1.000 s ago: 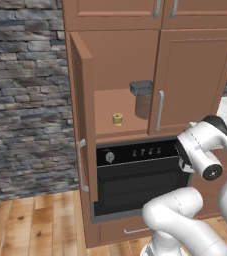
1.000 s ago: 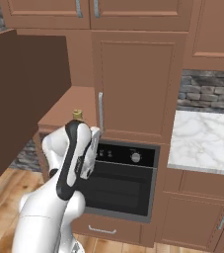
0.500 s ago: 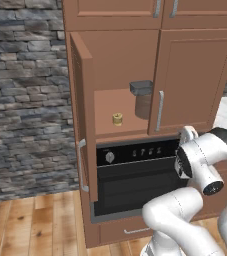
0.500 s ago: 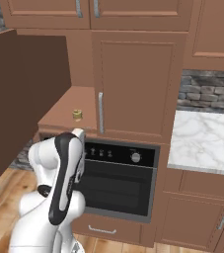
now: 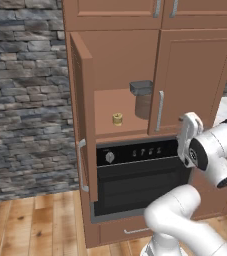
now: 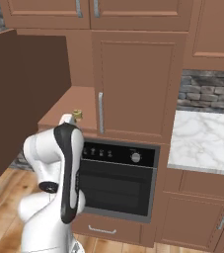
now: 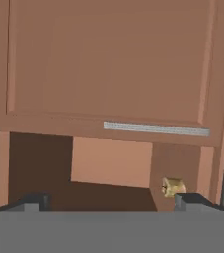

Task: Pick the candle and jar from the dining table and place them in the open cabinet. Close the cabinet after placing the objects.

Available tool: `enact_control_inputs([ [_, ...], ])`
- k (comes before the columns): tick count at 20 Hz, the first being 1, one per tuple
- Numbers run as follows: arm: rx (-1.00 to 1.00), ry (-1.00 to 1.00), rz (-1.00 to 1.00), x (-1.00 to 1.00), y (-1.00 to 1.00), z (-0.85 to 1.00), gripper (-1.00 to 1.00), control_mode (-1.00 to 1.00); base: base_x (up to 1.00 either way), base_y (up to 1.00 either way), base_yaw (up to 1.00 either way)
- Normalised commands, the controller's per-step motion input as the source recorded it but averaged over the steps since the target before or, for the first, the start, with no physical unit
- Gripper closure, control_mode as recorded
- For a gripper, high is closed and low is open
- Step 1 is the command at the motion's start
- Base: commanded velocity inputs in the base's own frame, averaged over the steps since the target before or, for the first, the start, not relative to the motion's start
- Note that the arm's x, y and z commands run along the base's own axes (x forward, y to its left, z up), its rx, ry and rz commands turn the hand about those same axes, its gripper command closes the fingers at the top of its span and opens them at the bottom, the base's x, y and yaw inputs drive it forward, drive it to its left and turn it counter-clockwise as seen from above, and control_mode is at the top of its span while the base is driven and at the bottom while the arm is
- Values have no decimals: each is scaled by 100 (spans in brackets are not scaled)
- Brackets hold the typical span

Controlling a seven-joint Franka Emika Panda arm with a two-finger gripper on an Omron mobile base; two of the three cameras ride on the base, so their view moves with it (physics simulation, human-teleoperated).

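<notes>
With candle (image 5: pixel 117 119) and jar (image 5: pixel 141 99) shelved, treat the cabinet door (image 5: pixel 85 135) as rigid and hinged; push its free edge with the empty, wide-open gripper (image 7: pixel 111 200).

Count of items on view. One tiny yellow-gold ridged candle (image 5: pixel 117 119) on the cabinet shelf. One stout grey lidded jar (image 5: pixel 141 99) on the same shelf. One tall brown wooden cabinet (image 5: pixel 120 60) with two panelled doors: one open, one shut. Two vertical silver bar handles on those doors. One black-fronted oven (image 5: pixel 140 175) below. One white marble countertop (image 6: pixel 205 141) to the right.
</notes>
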Motion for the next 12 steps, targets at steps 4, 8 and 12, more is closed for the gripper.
enact_control_inputs([
  [4,-8,3,8,-65,-18,100,-100,-100,0,0,0],
  [8,-7,0,4,-86,-8,86,-100,-100,0,0,0],
  [12,-5,0,0,-99,0,87,-100,-100,0,0,0],
])
